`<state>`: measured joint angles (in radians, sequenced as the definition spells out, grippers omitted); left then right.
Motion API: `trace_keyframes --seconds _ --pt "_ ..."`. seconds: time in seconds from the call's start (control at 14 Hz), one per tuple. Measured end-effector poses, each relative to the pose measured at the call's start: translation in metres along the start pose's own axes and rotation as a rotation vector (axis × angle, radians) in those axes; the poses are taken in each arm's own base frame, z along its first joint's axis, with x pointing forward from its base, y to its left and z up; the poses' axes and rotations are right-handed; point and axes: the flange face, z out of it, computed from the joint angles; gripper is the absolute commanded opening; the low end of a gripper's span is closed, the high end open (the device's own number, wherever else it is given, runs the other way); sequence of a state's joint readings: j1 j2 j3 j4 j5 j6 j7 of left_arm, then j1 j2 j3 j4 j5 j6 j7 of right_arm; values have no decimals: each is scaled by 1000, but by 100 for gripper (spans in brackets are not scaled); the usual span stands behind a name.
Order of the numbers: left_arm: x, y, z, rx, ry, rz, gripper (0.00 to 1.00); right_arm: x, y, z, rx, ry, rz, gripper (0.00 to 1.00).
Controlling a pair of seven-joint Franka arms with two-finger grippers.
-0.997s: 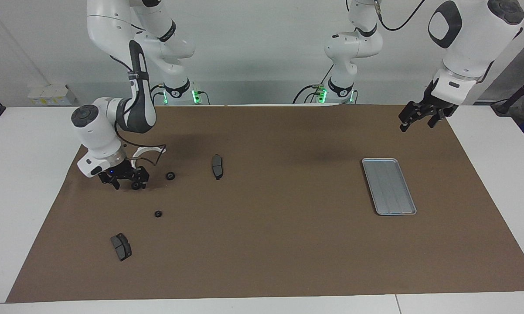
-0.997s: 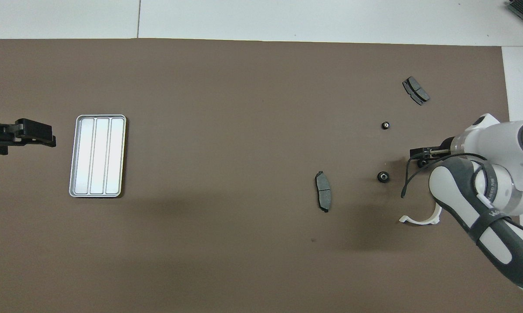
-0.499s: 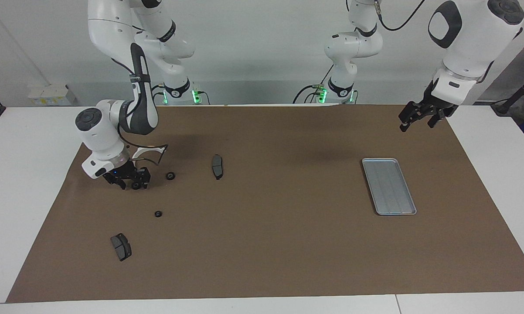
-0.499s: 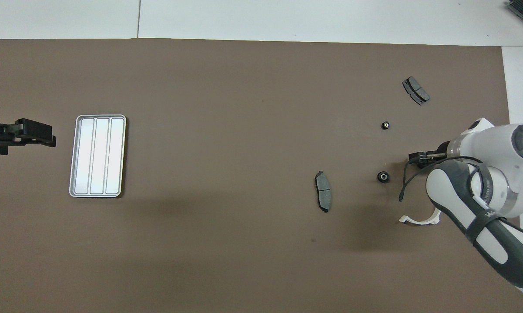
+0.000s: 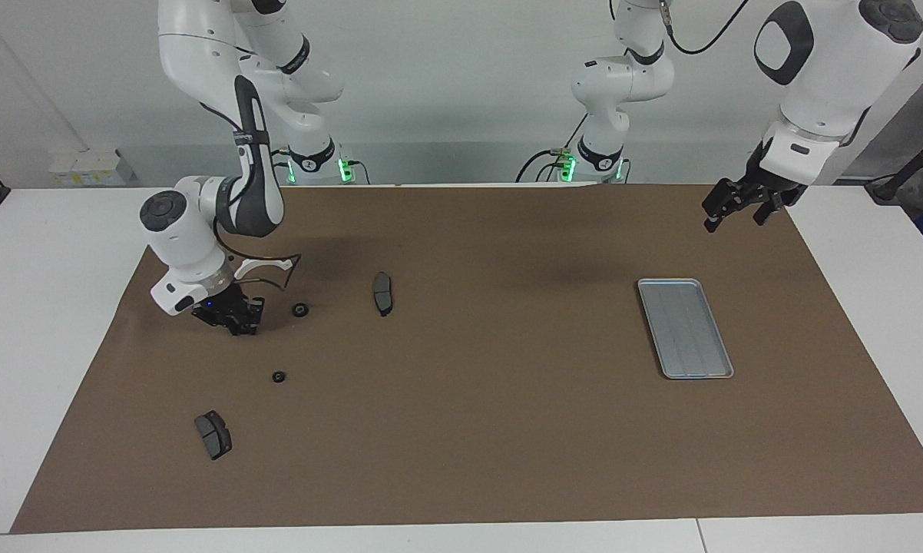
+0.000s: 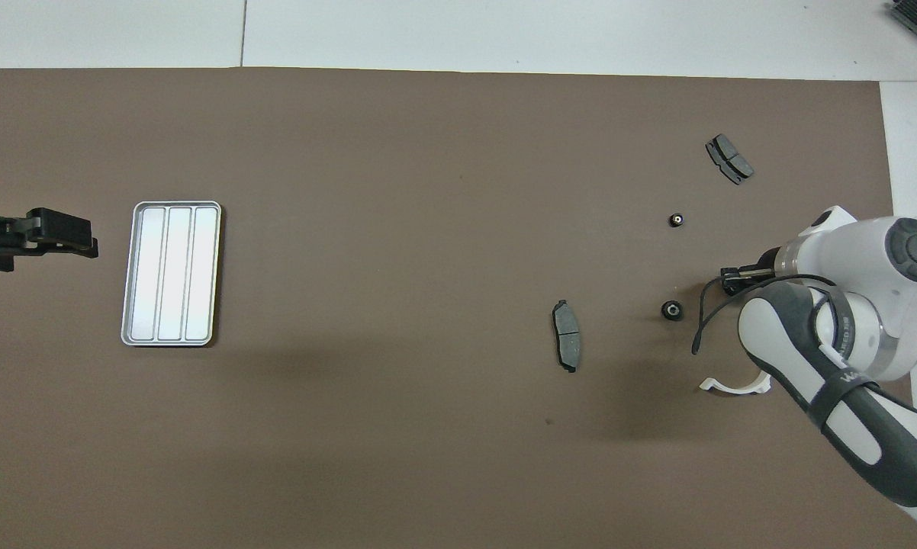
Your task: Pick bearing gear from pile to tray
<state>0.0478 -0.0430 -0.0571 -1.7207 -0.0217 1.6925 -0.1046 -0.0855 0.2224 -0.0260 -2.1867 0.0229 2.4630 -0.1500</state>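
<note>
The pile lies at the right arm's end of the brown mat: two loose black rings [image 5: 300, 310] [image 5: 278, 376], a white half-ring bracket [image 5: 260, 266] and two dark grey pads [image 5: 382, 293] [image 5: 213, 434]. My right gripper [image 5: 240, 324] is down at the mat beside the bracket, its fingers closed on a third small black ring, which they mostly hide. In the overhead view the right gripper [image 6: 728, 280] sits beside the ring [image 6: 672, 310]. The silver tray [image 5: 684, 328] is empty at the left arm's end. My left gripper [image 5: 734, 219] waits open in the air near that end.
The brown mat [image 5: 477, 430] covers most of the white table. The right arm's forearm and a black cable [image 6: 703, 320] hang over the bracket [image 6: 733, 385]. The tray also shows in the overhead view [image 6: 171, 273], beside the left gripper [image 6: 85, 242].
My right gripper's fingers have closed around the black ring and the wrist has turned a little. The left arm and the other parts have not moved.
</note>
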Motion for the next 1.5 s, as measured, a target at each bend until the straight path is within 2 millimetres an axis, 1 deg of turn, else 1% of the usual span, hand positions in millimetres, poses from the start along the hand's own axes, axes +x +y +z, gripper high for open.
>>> trace_keyframes --seconds 0.14,0.28,0.36,0.43,0.5,0.64,0.85,1.14,1.28,1.42,1.5 --pt "0 0 0 0 0 0 100 2 -2 -4 -1 8 -3 2" --pt "0 0 0 0 0 0 100 8 -9 -17 2 19 -13 2" --pt "0 0 0 0 0 0 100 12 -19 -27 7 19 -10 2" --pt "0 0 0 0 0 0 100 16 -36 -37 11 21 12 2" --pt "0 0 0 0 0 0 100 20 -58 -44 15 27 35 2" --pt "0 0 0 0 0 0 100 21 -109 -49 24 33 92 2" --pt "0 0 0 0 0 0 100 14 -182 -48 41 41 188 3" --pt "0 0 0 0 0 0 100 -3 -281 -41 76 65 279 3" --pt "0 0 0 0 0 0 100 -9 -318 -42 88 65 293 4" --pt "-1 2 -2 0 3 4 100 -14 -354 -38 96 62 302 4" --pt "-2 3 -3 0 4 6 100 -17 -375 -34 100 59 309 7"
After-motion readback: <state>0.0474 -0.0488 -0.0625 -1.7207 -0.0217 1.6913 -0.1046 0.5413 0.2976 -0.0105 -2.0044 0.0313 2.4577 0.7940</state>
